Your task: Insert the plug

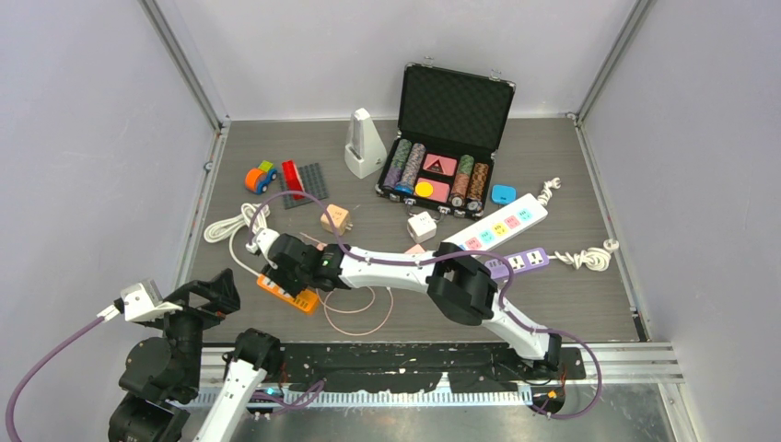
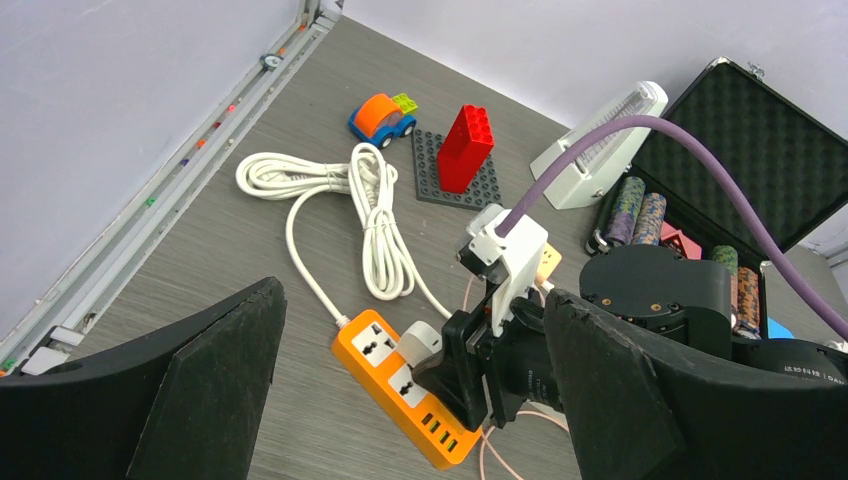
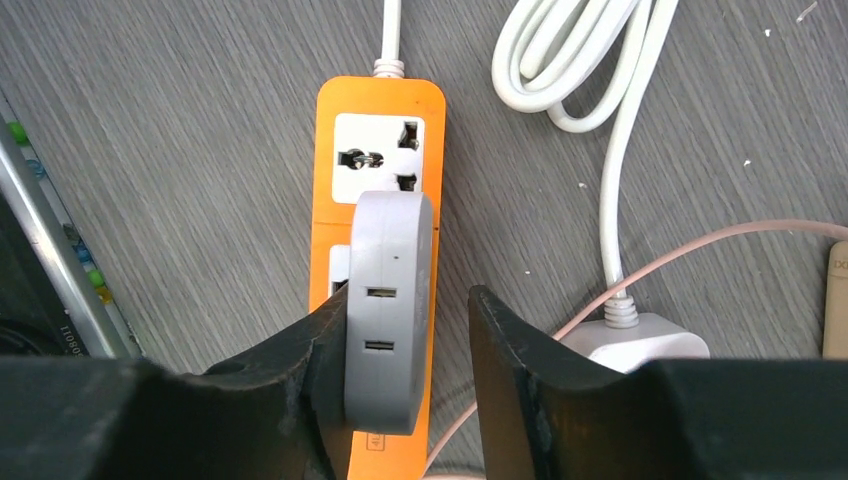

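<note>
An orange power strip (image 3: 375, 110) lies on the table at the left front, its white cord leading away. A grey plug (image 3: 390, 300) with two USB slots stands upright on the strip's second socket. My right gripper (image 3: 408, 300) straddles this plug. Its left finger touches the plug's side, while a gap shows between the plug and the right finger. From above, the right gripper (image 1: 285, 267) hangs over the orange strip (image 1: 293, 296). The left wrist view shows the plug (image 2: 425, 340) on the strip (image 2: 375, 375). My left gripper (image 2: 415, 295) hangs wide open, short of the strip, holding nothing.
A coiled white cord (image 1: 235, 224) lies behind the strip, and a pink cable loop (image 1: 359, 313) to its right. A white adapter (image 3: 630, 335) sits beside the right finger. Farther back are a toy car (image 1: 260, 177), red bricks (image 1: 291, 175), a metronome (image 1: 364, 143), a poker chip case (image 1: 442, 166) and two more power strips (image 1: 502, 226).
</note>
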Available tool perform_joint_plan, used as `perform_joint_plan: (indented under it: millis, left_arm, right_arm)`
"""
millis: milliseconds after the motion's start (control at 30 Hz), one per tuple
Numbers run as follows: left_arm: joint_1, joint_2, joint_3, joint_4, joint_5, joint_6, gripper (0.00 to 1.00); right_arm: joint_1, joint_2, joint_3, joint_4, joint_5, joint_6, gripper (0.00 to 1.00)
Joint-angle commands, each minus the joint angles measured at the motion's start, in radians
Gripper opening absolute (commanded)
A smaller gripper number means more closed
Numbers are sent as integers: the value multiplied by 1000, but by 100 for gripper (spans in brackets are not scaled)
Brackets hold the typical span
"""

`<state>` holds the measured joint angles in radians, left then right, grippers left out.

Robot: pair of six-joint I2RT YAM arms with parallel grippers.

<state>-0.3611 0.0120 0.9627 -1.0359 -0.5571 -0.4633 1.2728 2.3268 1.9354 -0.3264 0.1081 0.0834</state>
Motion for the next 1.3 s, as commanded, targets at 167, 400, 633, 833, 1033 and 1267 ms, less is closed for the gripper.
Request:
perform_joint_plan:
  millis: [167, 400, 633, 833, 1033, 1267]
  left_arm:
    - [-2, 11, -5, 45, -15, 13, 100]
    - [-2, 11, -15, 51, -12, 13, 100]
    - [-2, 15, -18, 58, -9, 11, 100]
    - [-2, 16, -23, 64, -6, 11, 100]
    - [-2, 21, -28, 71, 0, 7, 100]
    - [-2, 21, -24, 71, 0, 4, 100]
  right_arm:
    - [2, 1, 45, 2, 45, 33, 12]
    - [9, -20, -30, 39, 55, 66, 5]
    - [30, -11, -125, 62, 82, 90, 5]
    - [41, -15, -237, 98, 112, 99, 5]
    - [65, 22, -259, 94, 150, 67, 5]
    - [75, 78, -189, 28, 143, 31, 5]
